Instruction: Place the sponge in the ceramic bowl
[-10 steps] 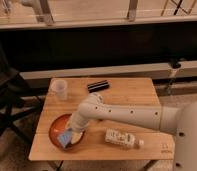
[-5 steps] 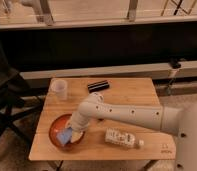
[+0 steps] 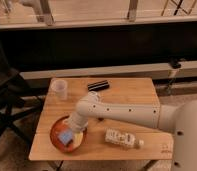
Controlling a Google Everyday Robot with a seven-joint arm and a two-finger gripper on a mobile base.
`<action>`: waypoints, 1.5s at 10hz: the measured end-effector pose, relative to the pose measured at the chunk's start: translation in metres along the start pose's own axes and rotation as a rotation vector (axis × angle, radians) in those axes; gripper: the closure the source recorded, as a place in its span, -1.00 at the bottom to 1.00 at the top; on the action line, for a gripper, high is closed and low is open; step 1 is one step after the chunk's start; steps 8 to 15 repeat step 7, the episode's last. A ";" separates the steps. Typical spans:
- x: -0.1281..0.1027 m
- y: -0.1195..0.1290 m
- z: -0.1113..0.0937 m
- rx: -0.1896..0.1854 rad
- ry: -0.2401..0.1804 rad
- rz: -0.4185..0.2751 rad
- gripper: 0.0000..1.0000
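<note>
**Sponge within the bowl, gripper over it**

Camera view. The sponge, blue face up, lies inside the rim of the bowl at the front-left corner of the table. My gripper hangs over the bowl, close against the sponge. I cannot tell whether it grips the sponge or has let go. I judge this to be the placing step, at or near release. I must lift straight up, clear of the rim.
</note>
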 end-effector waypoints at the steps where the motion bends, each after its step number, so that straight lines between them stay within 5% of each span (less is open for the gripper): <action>1: -0.002 0.001 0.000 -0.003 0.000 -0.006 -0.60; 15: -0.017 0.009 0.000 -0.013 -0.005 -0.049 -0.60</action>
